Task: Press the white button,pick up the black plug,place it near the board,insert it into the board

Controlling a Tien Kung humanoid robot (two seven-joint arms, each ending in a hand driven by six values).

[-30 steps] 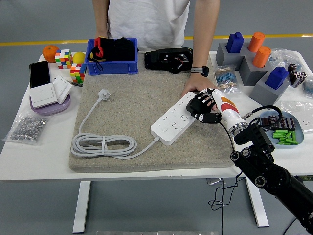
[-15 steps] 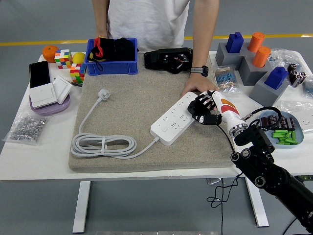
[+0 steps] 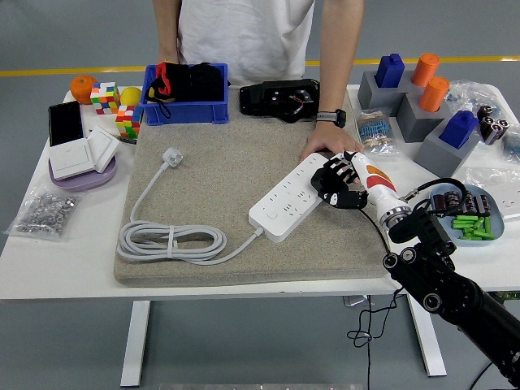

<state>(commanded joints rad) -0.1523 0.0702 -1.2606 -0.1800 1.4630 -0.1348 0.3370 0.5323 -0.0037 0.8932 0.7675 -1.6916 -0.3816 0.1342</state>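
White power strip [image 3: 294, 199] lies diagonally on the grey felt mat [image 3: 219, 162], its far end toward the right, its near end toward the counter's front. I log its white cord [image 3: 171, 240] coiled at the mat's front left, running up to a white plug [image 3: 172, 155] lying loose on the mat, well apart from the strip.

Head view, my side: right hand [image 3: 340, 184], black fingers curled downward over the strip's far right end; it grips the black plug, and whether the fingertips touch the strip I cannot tell. The right arm [image 3: 439, 276] comes in from the lower right corner. No left hand in this view.

Head view, far side: a person in a white shirt stands at the counter [image 3: 49, 252]. One person's hand [image 3: 325, 149], wearing a watch, rests on the mat just behind my right hand, next to the strip's far end.

Other entries: blue bin [image 3: 187, 106] with black and red items at the mat's far edge; black device [image 3: 280, 97] beside it; puzzle cubes [image 3: 118, 110] and an orange ball [image 3: 83, 87] at far left; white switch panels on a purple plate [image 3: 81, 175]; a bag of small metal parts [image 3: 45, 211]; grey blocks with blue and orange pegs [image 3: 422, 93] at far right; a tray of green pieces [image 3: 471, 227] at right.
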